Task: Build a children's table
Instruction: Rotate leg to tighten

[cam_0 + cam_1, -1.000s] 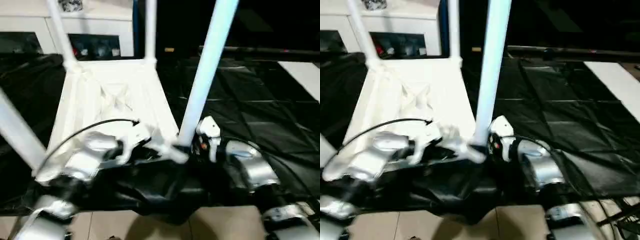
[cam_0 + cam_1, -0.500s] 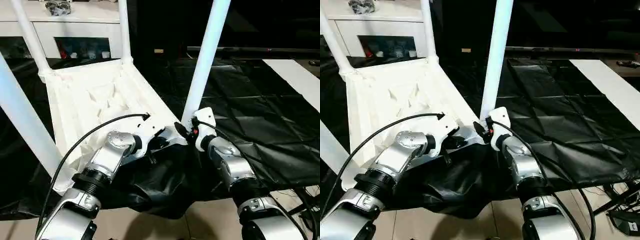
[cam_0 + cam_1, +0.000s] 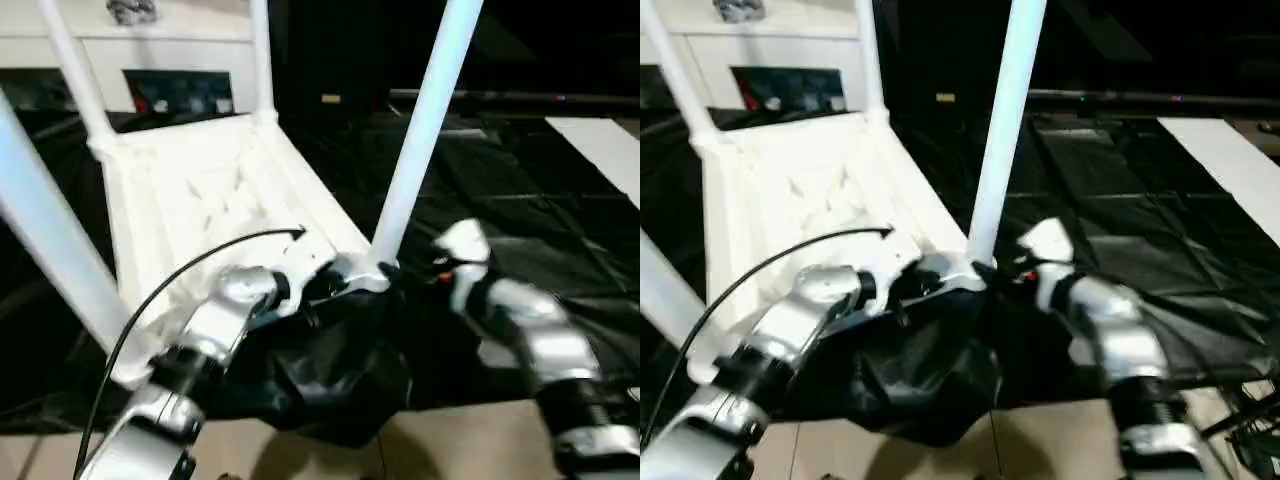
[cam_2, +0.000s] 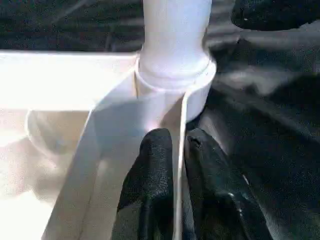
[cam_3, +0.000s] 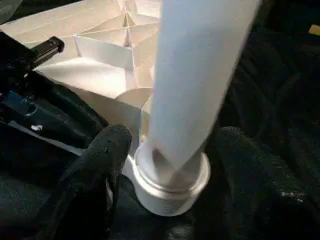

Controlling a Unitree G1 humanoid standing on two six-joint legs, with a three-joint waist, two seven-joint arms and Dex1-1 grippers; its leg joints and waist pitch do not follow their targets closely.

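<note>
The children's table lies upside down, its ribbed white top (image 3: 200,190) facing up on a black sheet, with white legs standing in the corner sockets. The near right leg (image 3: 425,130) rises from its socket (image 3: 365,272). My left gripper (image 4: 177,137) is at that corner, its black fingers (image 4: 155,165) pinched on the thin rim of the top just beside the socket. My right gripper (image 5: 172,135) is open around the same leg (image 5: 195,90), one finger (image 5: 100,170) on each side with a gap to the tube.
Three other legs stand at the far left (image 3: 70,70), far right (image 3: 262,60) and near left (image 3: 50,240). A white cabinet with glass doors (image 3: 180,50) is behind. The black sheet (image 3: 520,200) covers a work table; tan tiles (image 3: 460,440) lie in front.
My right gripper has opened wider and drawn back to the right, off the near right leg. The left gripper stays at the corner rim. The camera has shifted.
</note>
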